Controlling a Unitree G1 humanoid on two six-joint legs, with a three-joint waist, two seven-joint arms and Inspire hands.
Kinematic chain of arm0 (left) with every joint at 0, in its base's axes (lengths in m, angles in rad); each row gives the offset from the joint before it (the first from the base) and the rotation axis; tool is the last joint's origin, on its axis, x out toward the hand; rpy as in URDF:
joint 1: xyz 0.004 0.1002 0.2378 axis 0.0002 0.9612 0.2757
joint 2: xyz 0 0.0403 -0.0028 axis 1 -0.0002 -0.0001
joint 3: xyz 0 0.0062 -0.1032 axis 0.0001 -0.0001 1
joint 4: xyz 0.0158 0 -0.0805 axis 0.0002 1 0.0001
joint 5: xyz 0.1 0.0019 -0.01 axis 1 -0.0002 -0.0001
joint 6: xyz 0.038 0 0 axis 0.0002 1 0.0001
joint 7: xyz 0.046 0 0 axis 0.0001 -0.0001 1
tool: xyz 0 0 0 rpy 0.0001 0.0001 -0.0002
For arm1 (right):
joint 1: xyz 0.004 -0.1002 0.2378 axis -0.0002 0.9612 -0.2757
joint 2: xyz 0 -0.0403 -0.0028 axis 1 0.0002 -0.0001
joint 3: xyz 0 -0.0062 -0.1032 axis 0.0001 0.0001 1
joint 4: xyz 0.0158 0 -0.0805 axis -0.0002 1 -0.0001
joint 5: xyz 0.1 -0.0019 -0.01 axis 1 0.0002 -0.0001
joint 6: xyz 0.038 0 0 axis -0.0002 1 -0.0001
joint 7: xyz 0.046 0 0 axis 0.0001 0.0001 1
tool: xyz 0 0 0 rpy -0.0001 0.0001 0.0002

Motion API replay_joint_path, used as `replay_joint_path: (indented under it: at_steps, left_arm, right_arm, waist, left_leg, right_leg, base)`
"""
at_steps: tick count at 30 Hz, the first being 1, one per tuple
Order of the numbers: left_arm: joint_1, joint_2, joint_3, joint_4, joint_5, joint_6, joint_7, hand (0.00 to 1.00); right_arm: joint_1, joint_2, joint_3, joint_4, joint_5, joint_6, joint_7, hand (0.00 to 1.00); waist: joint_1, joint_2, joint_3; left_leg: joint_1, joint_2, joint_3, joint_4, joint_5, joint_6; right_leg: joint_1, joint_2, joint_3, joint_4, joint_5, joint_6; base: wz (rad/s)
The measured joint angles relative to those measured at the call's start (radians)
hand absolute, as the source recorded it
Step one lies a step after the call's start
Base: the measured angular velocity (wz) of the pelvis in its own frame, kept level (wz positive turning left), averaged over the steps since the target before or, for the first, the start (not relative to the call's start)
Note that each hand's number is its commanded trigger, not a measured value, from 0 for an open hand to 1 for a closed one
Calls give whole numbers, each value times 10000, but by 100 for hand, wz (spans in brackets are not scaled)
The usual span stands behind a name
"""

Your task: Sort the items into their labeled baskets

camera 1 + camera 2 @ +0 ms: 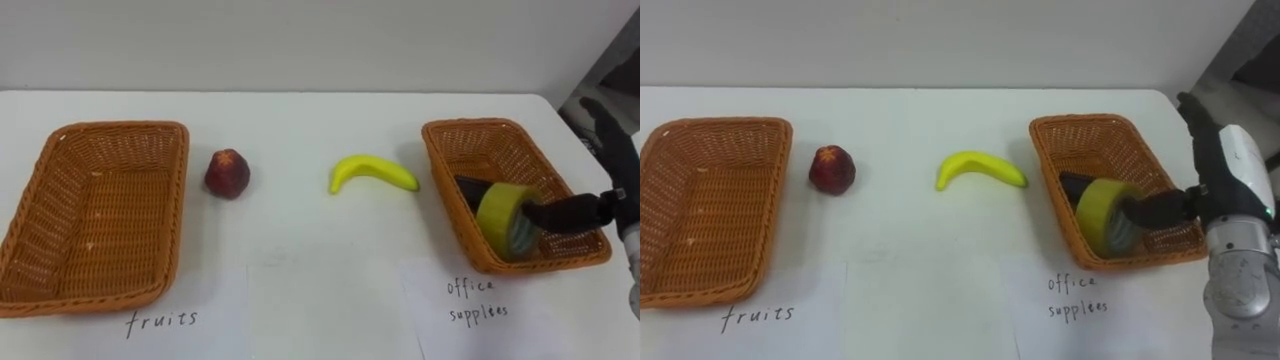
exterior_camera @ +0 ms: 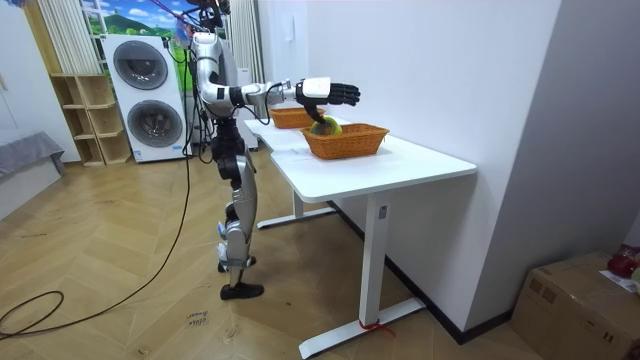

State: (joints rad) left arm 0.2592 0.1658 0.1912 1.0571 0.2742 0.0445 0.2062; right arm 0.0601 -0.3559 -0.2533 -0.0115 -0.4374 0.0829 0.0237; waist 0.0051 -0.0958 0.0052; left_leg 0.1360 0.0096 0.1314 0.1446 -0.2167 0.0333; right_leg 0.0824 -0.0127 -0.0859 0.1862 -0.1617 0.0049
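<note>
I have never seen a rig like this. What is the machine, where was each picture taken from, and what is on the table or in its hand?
It is a humanoid robot on two legs, standing at a white table. The room view comes from a camera off to the side. The two eye views come from the robot's head, looking down. On the table are the left basket, which is empty, a red fruit, a banana and the right basket. The right hand is over the right basket with its fingers straight and its thumb at a yellow tape roll inside. Whether the roll hangs on the thumb or rests in the basket is unclear.
</note>
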Motion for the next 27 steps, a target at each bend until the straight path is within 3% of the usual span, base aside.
replay_joint_path:
  at_steps: [6,19,27]
  left_arm:
    - [91,3,19,-44,-68,1,-1,0]
    - [130,32,206,-204,-87,-26,-19,0]
    - [71,36,104,-171,-86,-36,-10,0]
  right_arm:
    - [-39,-2,-96,-37,-63,0,-137,0]
    - [-428,-308,-535,-1582,-100,-89,-560,0]
    - [-619,-365,-532,-1626,217,-198,-584,0]
  waist:
    - [-17,-87,-55]
    - [-112,-303,-17]
    - [-240,-278,5]
  left_leg:
    - [85,-14,-16,-3,1,0]
    - [98,-49,-34,-10,0,1]
    - [65,-17,-33,-25,-1,1]
  right_leg:
    - [76,-1,7,7,-1,1]
    - [85,0,19,17,0,1]
    - [38,8,33,20,0,1]
  base:
    - [0]
    - [0]
    - [0]
